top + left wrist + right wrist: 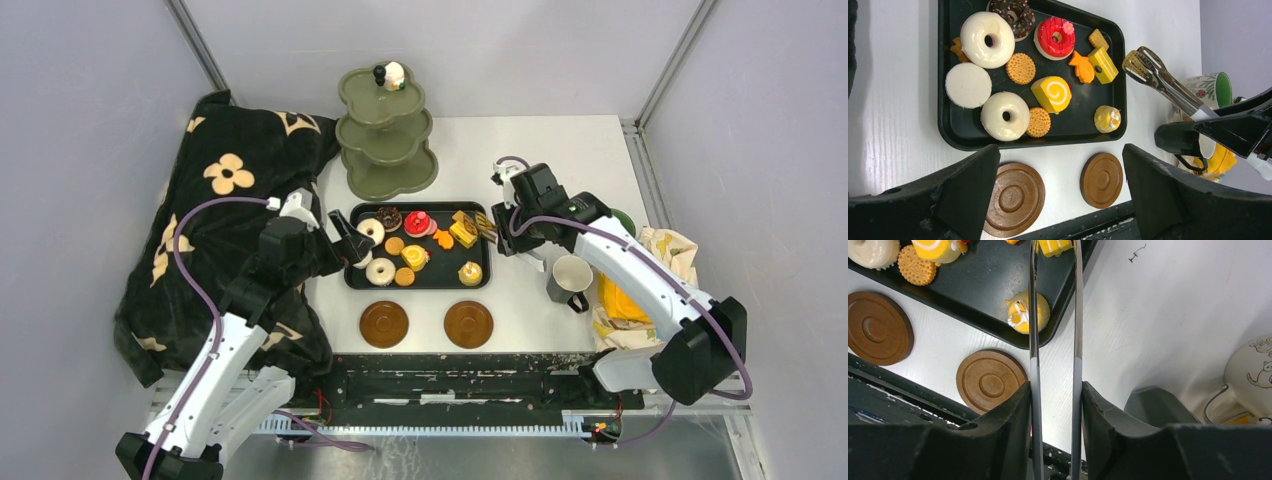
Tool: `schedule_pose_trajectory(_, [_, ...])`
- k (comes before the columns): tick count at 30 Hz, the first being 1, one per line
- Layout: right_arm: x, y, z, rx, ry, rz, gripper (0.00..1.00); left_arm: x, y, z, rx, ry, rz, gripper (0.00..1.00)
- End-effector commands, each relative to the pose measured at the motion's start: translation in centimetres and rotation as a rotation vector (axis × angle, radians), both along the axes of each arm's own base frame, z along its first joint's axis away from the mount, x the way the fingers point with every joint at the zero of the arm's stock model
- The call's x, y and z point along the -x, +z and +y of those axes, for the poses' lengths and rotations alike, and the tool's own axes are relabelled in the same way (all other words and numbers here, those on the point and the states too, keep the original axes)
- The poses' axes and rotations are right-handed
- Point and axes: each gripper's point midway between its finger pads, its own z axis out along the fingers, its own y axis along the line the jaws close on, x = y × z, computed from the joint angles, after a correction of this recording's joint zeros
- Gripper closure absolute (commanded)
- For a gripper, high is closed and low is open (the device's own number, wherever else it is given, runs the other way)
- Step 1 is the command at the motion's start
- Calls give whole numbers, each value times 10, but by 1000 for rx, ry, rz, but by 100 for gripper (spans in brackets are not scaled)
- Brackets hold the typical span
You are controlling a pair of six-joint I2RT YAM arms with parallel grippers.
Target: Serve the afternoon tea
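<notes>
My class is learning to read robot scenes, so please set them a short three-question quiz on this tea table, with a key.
1. True or false: both brown saucers are bare.
2. Which tier of the green stand holds its one pastry? A top, B middle, C bottom.
3. What does the right gripper grip?
Key: 1 true; 2 A; 3 the metal tongs.

No legible words, numbers or brand names anywhere.
- Desk (1168,305): one small black pen mark (1137,253) just right of the tray; a scribble, not readable.
- Black blanket (240,215): tan flower motifs and one monogram-like shape (299,122); letters too blurred to make out.
- White mug (1254,371): line-drawn cats only, no lettering visible.
</notes>
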Motion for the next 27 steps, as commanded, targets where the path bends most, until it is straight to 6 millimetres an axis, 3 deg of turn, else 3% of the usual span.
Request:
schedule_pose_trajectory(1, [-16, 15, 14, -24, 64, -75, 58, -5, 8, -5, 49, 2, -29, 1])
schedule_pose_trajectory(9, [-25, 2, 20, 2, 102, -62, 54, -3, 7, 10, -7, 56, -27, 1])
schedule_pose_trajectory(16, [-25, -12, 21, 20, 110, -35, 47, -4, -6, 8, -22, 45, 9, 1])
schedule_pose_trajectory(27, [-24, -26, 23, 40, 112, 19, 53, -8, -12, 8, -45, 46, 33, 1])
